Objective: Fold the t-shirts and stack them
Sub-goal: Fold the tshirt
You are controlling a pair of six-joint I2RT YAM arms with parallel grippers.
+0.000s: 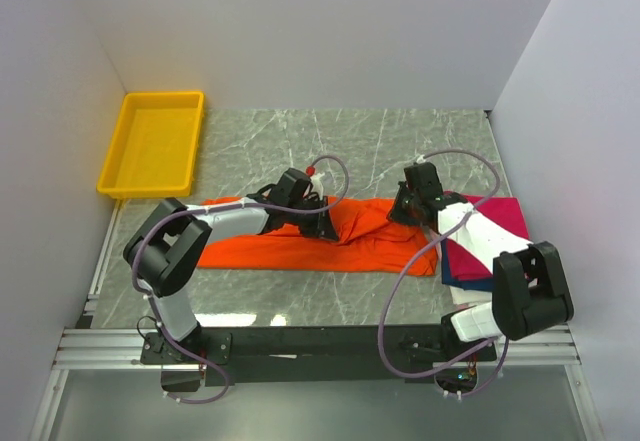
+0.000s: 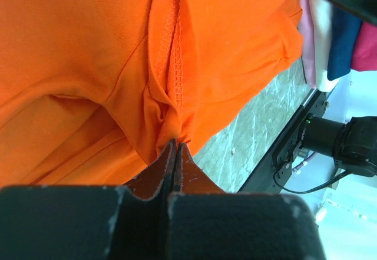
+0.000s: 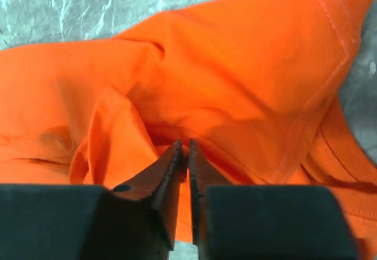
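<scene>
Orange cotton t-shirt (image 1: 300,249) lies long-axis left-to-right on the grey marble desk (image 1: 400,141), one gripper over its middle, the other over its right half. Left wrist: left jaws clamped on its stitched hem. Right wrist: right jaws nearly together, pinching a raised fold.

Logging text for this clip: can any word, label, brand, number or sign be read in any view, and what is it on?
None can be read in any view.
The orange t-shirt shows only plain cloth and stitching.
The stacked t-shirts show no print or tag.
The yellow tray has no marking.
</scene>
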